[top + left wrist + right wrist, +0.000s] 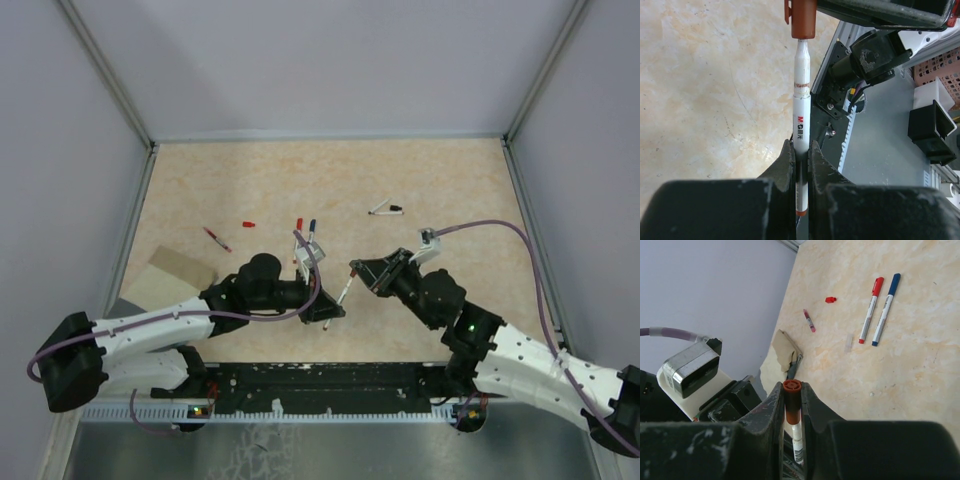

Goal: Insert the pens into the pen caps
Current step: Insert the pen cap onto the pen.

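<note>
Top view: white pen hangs above the middle of the near edge of the tabletop.
Left wrist view: left jaws clenched on the pen's lower barrel; tip inside dark-red cap.
Right wrist view: right jaws grasping this cap by its sides.
Handling: light, stiff, smooth; probably slips, so grip mid-barrel.

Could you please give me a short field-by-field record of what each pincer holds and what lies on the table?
left pincer: shut on white pen
right pincer: shut on dark-red cap
join: pen tip inside cap mouth, depth unclear
lying loose: red-capped pen and blue-capped pen side by side; loose red cap; dark-red pen apart
</note>
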`<state>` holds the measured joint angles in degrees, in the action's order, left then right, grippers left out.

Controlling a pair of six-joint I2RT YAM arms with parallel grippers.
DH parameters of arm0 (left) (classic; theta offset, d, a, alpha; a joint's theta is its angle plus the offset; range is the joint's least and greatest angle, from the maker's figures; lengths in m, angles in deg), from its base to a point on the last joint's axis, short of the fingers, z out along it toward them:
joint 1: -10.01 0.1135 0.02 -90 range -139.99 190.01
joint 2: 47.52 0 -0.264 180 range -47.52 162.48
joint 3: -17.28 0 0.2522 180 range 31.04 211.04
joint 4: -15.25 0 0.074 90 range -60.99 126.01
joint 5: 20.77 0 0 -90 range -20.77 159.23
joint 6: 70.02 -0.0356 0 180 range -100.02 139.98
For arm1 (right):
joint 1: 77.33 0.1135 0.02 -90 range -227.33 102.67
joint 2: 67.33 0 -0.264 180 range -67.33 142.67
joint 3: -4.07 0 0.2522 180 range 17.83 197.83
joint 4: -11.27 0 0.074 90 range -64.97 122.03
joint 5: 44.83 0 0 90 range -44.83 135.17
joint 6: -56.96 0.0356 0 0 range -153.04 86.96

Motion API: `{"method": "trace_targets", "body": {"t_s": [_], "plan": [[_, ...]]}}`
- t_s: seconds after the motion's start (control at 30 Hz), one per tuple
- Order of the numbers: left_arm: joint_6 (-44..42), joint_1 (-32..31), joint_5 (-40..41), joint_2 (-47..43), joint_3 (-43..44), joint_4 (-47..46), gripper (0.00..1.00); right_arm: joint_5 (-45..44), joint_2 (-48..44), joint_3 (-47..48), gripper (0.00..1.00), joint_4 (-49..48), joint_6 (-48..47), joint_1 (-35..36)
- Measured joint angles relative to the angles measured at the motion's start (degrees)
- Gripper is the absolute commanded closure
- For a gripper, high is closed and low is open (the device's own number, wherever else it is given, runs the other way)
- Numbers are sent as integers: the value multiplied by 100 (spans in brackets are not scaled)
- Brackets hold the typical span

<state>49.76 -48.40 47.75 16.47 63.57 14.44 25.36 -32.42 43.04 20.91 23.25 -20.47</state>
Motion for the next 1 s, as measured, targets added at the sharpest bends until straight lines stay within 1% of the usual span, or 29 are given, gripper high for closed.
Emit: {"method": "trace_targets", "body": {"t_s": [0.37, 0.67, 1.0], "plan": [[96, 0, 61, 59, 33, 52, 100, 66, 103, 0, 100, -13, -225, -4], [190, -46, 216, 59, 35, 35, 100, 127, -157, -85, 100, -28, -343, -4], [258, -66, 238, 59, 35, 92, 100, 170, -216, -278, 100, -188, -358, -15]]}}
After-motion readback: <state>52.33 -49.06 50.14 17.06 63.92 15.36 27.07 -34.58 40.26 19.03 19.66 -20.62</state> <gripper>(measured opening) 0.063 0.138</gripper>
